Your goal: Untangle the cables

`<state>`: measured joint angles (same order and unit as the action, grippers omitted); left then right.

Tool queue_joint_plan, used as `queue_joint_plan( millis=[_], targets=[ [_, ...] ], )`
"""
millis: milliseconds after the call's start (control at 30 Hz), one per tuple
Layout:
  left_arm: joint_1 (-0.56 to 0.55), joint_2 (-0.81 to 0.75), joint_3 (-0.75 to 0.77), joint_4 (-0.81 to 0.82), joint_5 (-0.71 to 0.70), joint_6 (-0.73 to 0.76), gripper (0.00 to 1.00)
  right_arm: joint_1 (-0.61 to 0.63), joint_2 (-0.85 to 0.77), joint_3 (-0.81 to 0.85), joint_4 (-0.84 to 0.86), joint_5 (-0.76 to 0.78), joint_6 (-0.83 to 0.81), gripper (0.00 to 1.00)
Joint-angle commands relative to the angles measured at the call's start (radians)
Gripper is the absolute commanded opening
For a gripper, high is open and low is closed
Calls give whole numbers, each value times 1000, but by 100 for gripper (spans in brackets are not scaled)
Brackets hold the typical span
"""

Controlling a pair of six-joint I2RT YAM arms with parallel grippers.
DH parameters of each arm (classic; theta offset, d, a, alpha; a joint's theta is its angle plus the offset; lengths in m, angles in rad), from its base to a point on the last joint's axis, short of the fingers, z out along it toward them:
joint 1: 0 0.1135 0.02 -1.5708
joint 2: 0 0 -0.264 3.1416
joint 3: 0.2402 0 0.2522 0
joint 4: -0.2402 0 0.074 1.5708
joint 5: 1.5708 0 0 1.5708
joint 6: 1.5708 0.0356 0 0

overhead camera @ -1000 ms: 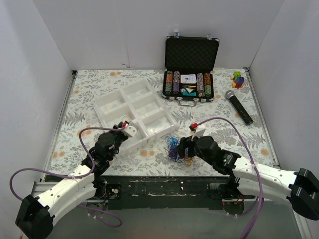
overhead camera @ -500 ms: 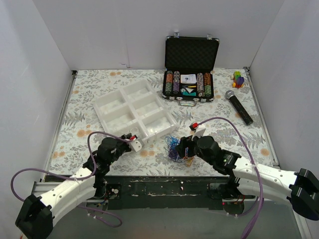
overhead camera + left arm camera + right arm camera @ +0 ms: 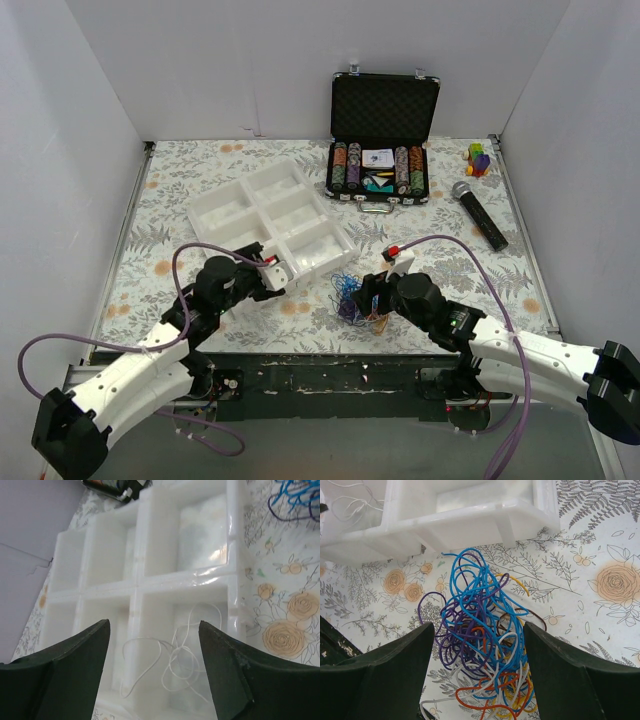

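Top external view: my left gripper (image 3: 272,272) sits left of centre, at the lower corner of the white tray (image 3: 240,205). Its fingers are spread and nothing is between them. My right gripper (image 3: 365,300) is just right of centre, touching or nearly touching the cable tangle (image 3: 348,292), which lies on the floral tabletop (image 3: 150,250) just below and to the right of the tray's corner. In the upper right are an open case of poker chips (image 3: 383,170), a microphone (image 3: 478,213) and a small stack of coloured blocks (image 3: 479,158).

Left wrist view: my left gripper (image 3: 152,630) is parted wide over the tray (image 3: 137,587) and grips nothing. A thin white wire (image 3: 175,655) lies in loose loops in the compartment at lower centre, with one loop draped over the divider to its left. A bit of the cable tangle (image 3: 295,497) shows in the upper right corner, on the tabletop beside the tray.

Right wrist view: my right gripper (image 3: 479,630) is spread, one finger on each side of the cable tangle (image 3: 470,605), and I cannot tell whether either finger touches it. The knot mixes blue, purple, orange, red, white and dark strands. The tray (image 3: 470,520) fills the top of the frame.
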<state>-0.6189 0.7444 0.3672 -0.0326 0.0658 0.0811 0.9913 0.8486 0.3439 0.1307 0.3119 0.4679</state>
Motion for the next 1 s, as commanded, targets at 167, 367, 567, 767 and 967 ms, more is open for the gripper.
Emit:
queue_joint_plan(
  millis=[167,367,567,767,967],
  targets=[
    [7,-34,202,-147,-52,-207,77,3,6,3,61,-8,5,80],
    [140,71,190,-203,8,-365,80,4,14,14,58,-10,3,80],
    [396,214,229,-173,178,-386,81,4,3,10,49,-5,-2,80],
    [591,380,371,-272,391,-435,78,4,15,10,55,-8,2,80],
    [617,411,355,-329,531,-396,75,3,24,9,60,-8,-2,80]
  ],
)
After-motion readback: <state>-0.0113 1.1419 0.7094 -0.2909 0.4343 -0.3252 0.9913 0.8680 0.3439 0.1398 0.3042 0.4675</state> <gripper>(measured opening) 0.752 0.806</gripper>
